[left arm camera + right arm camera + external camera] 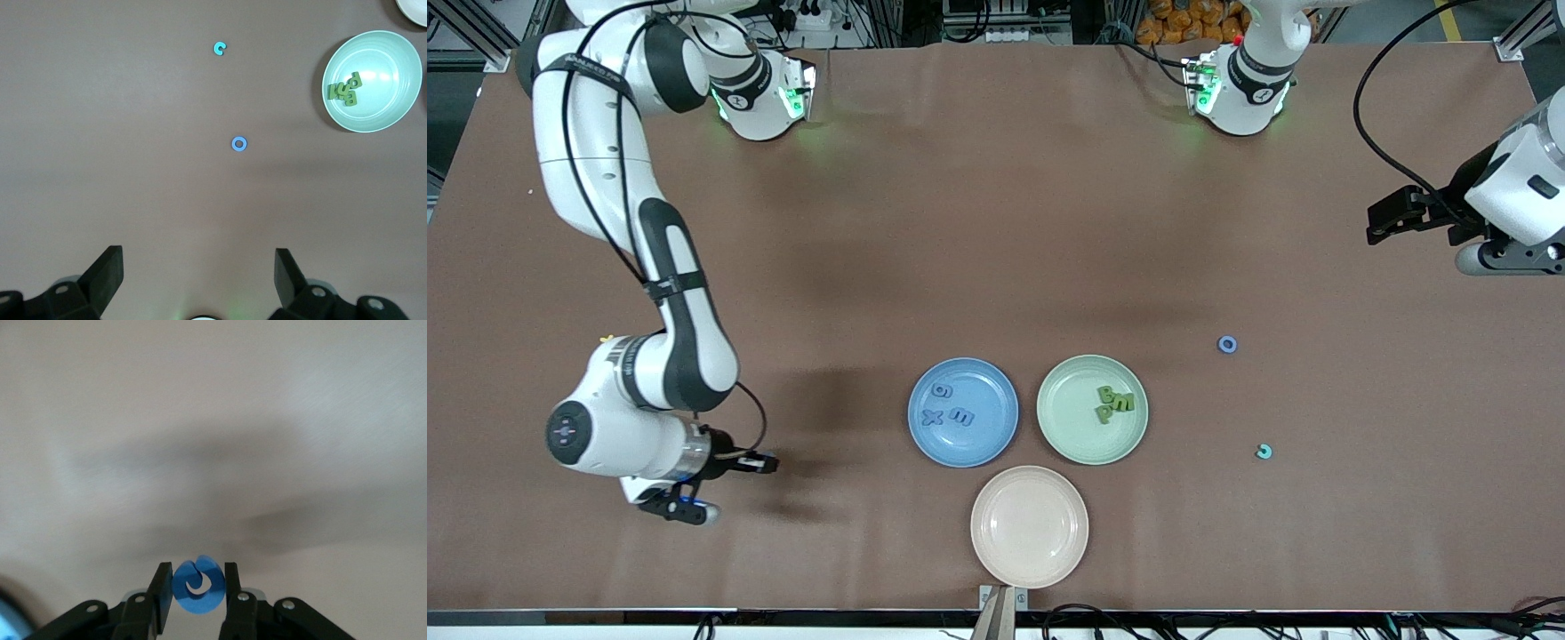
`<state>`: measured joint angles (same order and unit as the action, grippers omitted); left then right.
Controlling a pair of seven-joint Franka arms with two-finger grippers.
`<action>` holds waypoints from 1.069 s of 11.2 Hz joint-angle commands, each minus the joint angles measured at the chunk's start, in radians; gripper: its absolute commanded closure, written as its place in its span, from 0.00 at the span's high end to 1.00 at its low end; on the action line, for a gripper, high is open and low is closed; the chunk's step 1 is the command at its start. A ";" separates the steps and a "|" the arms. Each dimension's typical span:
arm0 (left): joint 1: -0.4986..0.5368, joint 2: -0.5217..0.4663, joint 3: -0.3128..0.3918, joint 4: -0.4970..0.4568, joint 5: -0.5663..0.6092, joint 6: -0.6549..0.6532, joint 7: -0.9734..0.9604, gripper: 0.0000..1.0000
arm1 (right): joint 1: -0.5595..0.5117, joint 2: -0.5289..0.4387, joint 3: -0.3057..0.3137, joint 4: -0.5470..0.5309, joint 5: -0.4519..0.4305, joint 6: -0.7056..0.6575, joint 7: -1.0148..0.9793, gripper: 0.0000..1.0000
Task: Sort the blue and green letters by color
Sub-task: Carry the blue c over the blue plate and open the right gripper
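Observation:
My right gripper (769,462) hangs over bare table toward the right arm's end, shut on a blue curled letter (198,593) held upright between its fingers (162,587). A blue plate (996,436) holds three blue letters (962,415). A green plate (1067,436) holds three green letters (1114,402); it also shows in the left wrist view (383,107). A blue O (1227,344) (239,143) and a teal C (1264,452) (219,48) lie on the table toward the left arm's end. My left gripper (1380,224) (199,270) is open and empty above the table.
An empty pink plate (1030,526) sits nearer the front camera than the blue and green plates. The brown table (996,222) stretches between the plates and the arm bases. The edge of the blue plate (10,620) shows in the right wrist view.

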<state>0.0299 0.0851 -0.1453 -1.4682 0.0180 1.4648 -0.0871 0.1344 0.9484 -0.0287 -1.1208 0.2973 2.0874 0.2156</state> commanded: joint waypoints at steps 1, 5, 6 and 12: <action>0.004 -0.001 0.001 -0.001 -0.016 0.015 -0.005 1.00 | 0.091 -0.020 0.030 -0.016 -0.006 0.000 0.261 0.00; 0.004 0.001 0.001 -0.003 -0.016 0.025 -0.005 1.00 | 0.261 -0.020 0.059 -0.016 -0.006 0.064 0.716 0.00; 0.004 0.004 0.001 -0.003 -0.016 0.025 -0.005 1.00 | 0.293 -0.020 0.062 -0.016 -0.006 0.118 0.837 0.00; 0.004 0.007 0.001 -0.004 -0.016 0.028 -0.005 1.00 | 0.413 -0.011 0.076 -0.024 -0.016 0.353 1.246 1.00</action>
<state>0.0304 0.0963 -0.1447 -1.4690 0.0180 1.4825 -0.0871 0.5551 0.9480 0.0416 -1.1257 0.2968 2.4231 1.4216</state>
